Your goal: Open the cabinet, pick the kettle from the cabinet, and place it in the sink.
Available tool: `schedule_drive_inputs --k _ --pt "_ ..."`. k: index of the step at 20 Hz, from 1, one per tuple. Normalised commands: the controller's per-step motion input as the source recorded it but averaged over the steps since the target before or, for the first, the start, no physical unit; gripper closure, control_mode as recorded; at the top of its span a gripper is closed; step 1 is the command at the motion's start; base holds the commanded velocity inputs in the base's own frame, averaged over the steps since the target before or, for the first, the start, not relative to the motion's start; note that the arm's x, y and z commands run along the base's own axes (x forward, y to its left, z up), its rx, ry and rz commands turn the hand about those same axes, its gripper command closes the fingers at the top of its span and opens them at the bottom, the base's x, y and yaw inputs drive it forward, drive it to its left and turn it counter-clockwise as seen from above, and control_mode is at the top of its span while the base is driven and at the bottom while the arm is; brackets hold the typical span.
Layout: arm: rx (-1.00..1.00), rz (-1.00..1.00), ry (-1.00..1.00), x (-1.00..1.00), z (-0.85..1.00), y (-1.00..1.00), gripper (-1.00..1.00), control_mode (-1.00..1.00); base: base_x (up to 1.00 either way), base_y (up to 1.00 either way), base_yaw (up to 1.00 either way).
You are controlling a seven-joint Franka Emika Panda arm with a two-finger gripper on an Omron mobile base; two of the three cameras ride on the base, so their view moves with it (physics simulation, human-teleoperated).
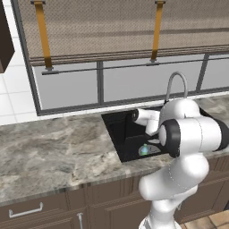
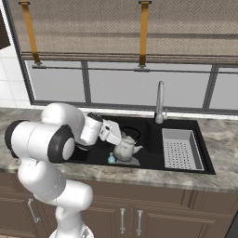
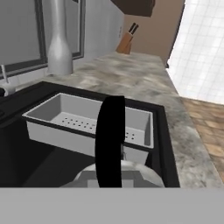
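Observation:
The black sink (image 2: 149, 128) lies in the stone counter under the window, with its silver tap (image 2: 160, 99) at the back. The small white-grey kettle (image 2: 124, 149) sits low inside the left half of the basin. My gripper (image 2: 121, 136) reaches down into the basin and is shut on the kettle's thin black arched handle (image 3: 110, 139). That handle crosses the middle of the hand view, with the kettle's pale top (image 3: 124, 174) just below it. My fingertips are hidden. A corner of the dark brown cabinet (image 1: 4, 41) shows at the upper left.
A grey perforated drainer basket (image 2: 181, 148) fills the right part of the sink. A small blue-green item (image 2: 111, 158) lies by the kettle. A knife block (image 3: 126, 40) stands on the far counter. Brown drawer fronts (image 1: 27, 209) run below the counter edge.

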Motion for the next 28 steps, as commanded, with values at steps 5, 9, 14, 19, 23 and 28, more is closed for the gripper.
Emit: schedule_drive_inputs --k 5,9,14,19,23,28 --pt "0.03 -0.13 0.06 0.03 -0.08 0.06 1.00 -1.00 0.00 0.00 0.00" --pt "0.04 -0.11 0.09 0.01 -0.12 0.00 1.00 -1.00 0.00 0.00 0.00" --pt "0.03 -0.09 0.09 0.00 -0.18 0.00 1.00 -1.00 0.00 0.00 0.00" --pt "0.03 -0.04 0.04 0.00 -0.21 0.00 1.00 -1.00 0.00 0.00 0.00" --pt "0.01 -0.01 0.01 -0.03 -0.26 0.00 1.00 -1.00 0.00 0.00 0.00" --pt "0.01 0.00 0.00 -0.12 -0.33 0.01 1.00 -1.00 0.00 0.00 0.00"
